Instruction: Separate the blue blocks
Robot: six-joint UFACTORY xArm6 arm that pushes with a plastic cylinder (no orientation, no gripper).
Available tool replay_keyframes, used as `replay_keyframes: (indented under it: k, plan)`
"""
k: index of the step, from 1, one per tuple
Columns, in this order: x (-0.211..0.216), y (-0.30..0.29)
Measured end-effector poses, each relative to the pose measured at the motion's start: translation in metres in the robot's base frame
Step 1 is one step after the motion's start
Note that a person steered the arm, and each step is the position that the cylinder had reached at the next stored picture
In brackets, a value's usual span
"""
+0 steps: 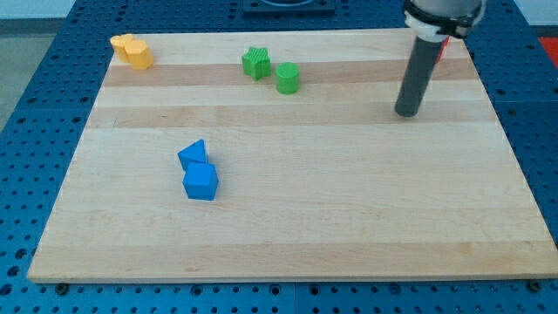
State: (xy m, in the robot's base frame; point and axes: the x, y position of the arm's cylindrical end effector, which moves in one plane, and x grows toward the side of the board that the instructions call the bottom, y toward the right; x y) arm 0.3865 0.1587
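A blue triangular block (193, 154) and a blue cube (200, 182) sit touching each other left of the board's middle, the triangle toward the view's top. My tip (406, 112) rests on the board at the upper right, far to the right of both blue blocks.
Two yellow blocks (132, 51) lie together at the top left corner. A green star-shaped block (256, 63) and a green cylinder (288, 78) sit at top centre. A red block (443, 48) is mostly hidden behind the rod. The wooden board (349, 218) lies on a blue perforated table.
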Motion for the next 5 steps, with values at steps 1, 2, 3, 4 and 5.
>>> replay_keyframes:
  k: [1,2,3,4,5]
  plan:
    - [0.008,-0.025]
    - [0.016,-0.049]
    - [0.027,-0.071]
    - [0.041,-0.090]
    - [0.055,-0.106]
